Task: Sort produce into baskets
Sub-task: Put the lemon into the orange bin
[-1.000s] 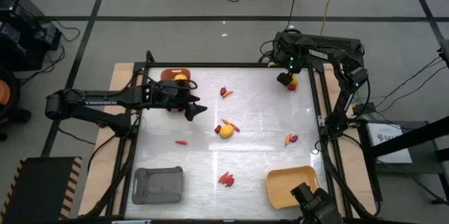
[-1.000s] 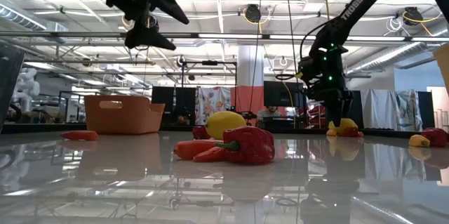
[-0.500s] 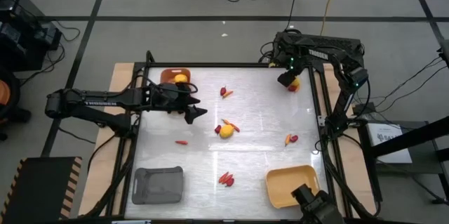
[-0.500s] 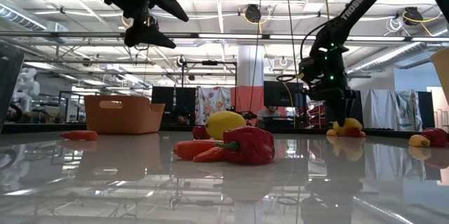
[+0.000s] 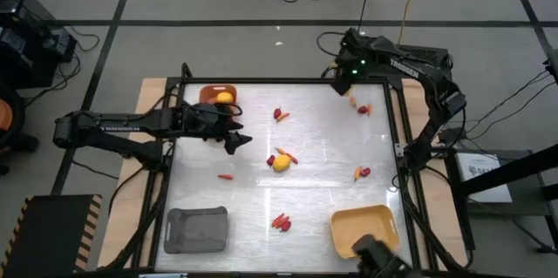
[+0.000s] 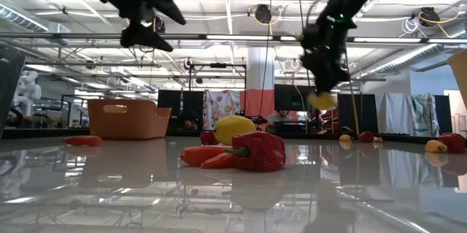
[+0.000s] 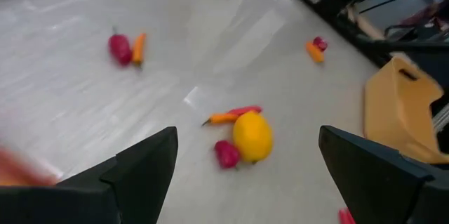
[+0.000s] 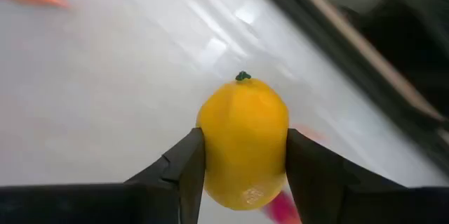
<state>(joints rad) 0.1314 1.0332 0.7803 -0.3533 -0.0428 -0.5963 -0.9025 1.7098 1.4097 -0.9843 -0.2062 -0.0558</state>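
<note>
A glossy white table (image 5: 323, 191) fills the scene, with an open workshop beyond it in the low view. Nearest the front edge stand the grey basket (image 5: 197, 229) on the left and the yellow basket (image 5: 362, 229) on the right, with a cluster of red pieces lying between them. Farther in, at mid-table, a lemon (image 5: 281, 163) lies touching a red piece and a thin carrot stick (image 7: 223, 119); a lone carrot stick (image 5: 226, 176) lies to its left, and a small orange-and-red pair (image 5: 360, 172) to its right. The left gripper (image 5: 235, 138) hangs above the table's left half, its fingers spread wide and empty. At the far edge, the orange-brown basket (image 5: 209, 94) sits in the left corner and already holds one yellow fruit (image 5: 223, 98); another red-and-orange pair (image 5: 280, 114) lies near the far middle. The right gripper (image 6: 321, 94) is raised clear of the surface near the far right corner, clamped around a second lemon (image 8: 243, 140), with small pieces (image 5: 364, 109) left on the table below. The step in hand appears to be carrying a picked lemon. Judging by the fruit already sorted, the next move calls for travel along the far edge to the orange-brown basket, then a release over it.
</note>
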